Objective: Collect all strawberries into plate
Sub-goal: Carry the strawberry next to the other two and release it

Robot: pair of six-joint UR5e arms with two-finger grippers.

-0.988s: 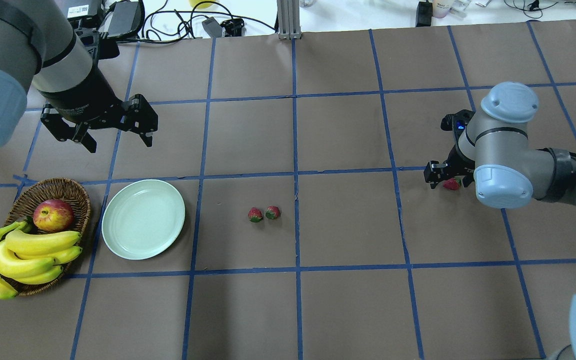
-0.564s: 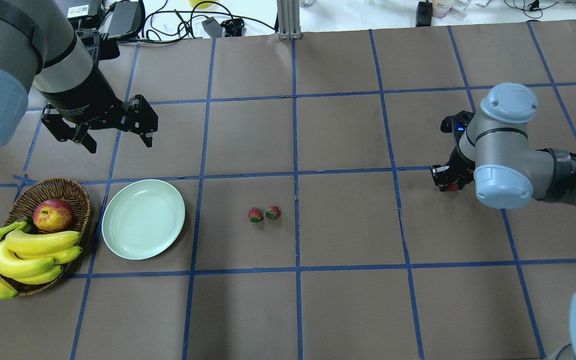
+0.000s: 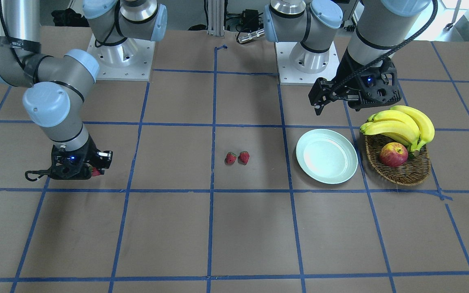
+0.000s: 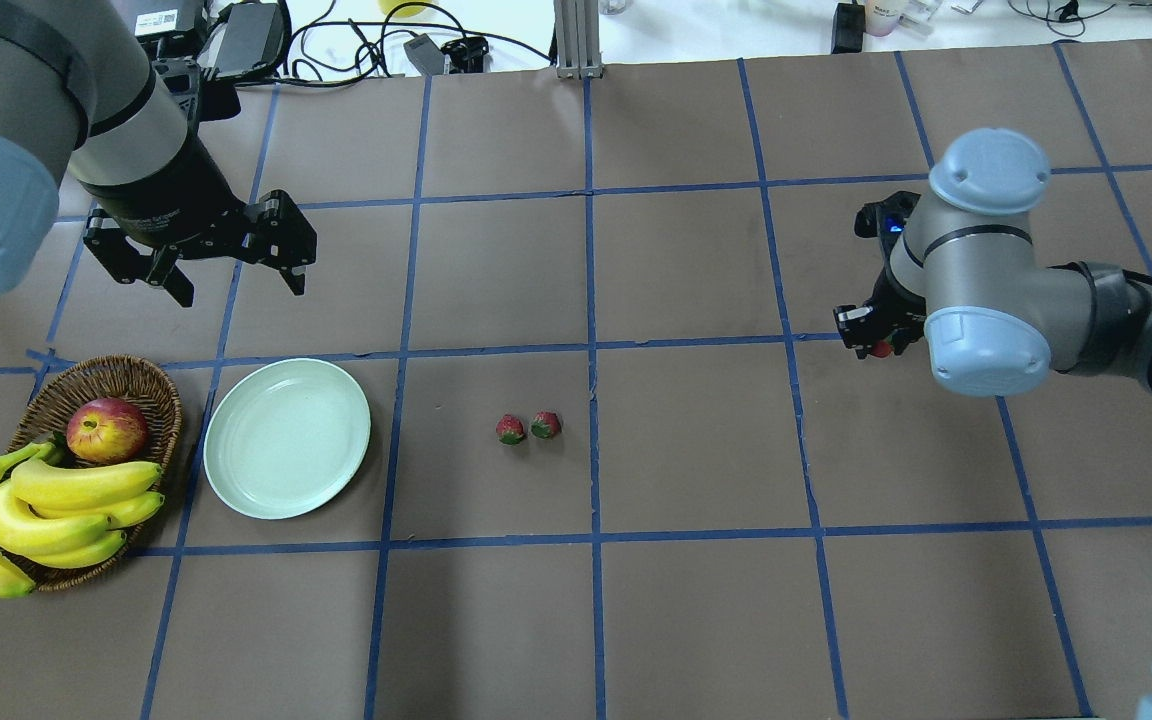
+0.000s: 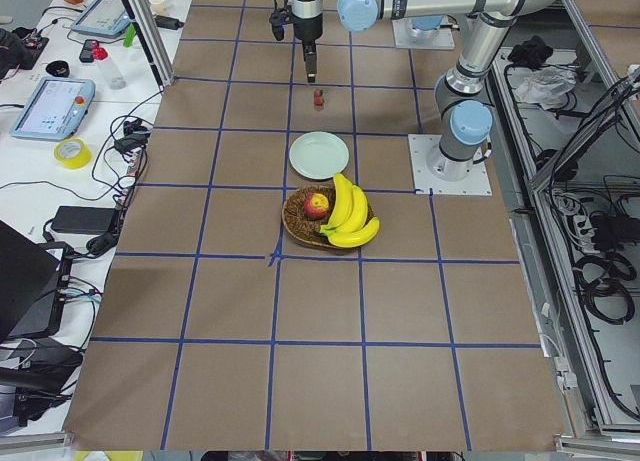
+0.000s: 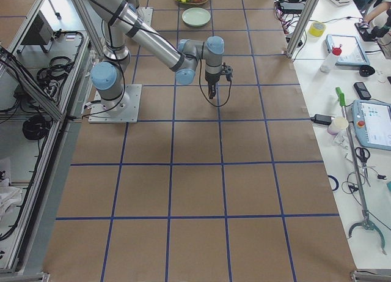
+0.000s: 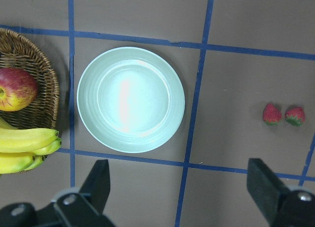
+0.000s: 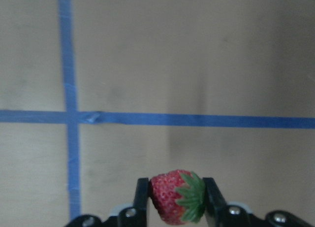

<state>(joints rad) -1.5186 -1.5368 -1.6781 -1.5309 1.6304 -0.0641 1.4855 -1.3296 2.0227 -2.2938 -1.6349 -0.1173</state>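
My right gripper (image 4: 876, 345) is shut on one strawberry (image 8: 177, 196) and holds it just above the table at the right; it also shows in the front view (image 3: 93, 171). Two more strawberries (image 4: 510, 430) (image 4: 546, 425) lie side by side on the table's middle, right of the pale green plate (image 4: 286, 438), which holds nothing. My left gripper (image 4: 239, 288) hangs open and empty above the table, beyond the plate. In the left wrist view the plate (image 7: 130, 99) and the two strawberries (image 7: 271, 113) lie below the open fingers (image 7: 98, 182).
A wicker basket (image 4: 126, 380) with an apple (image 4: 106, 429) and a bunch of bananas (image 4: 46, 510) stands left of the plate, close to its rim. Cables and boxes lie beyond the table's far edge (image 4: 266, 40).
My right gripper went from open around the strawberry to shut on it, then rose and shifted slightly left and away with it. The left arm has barely moved.
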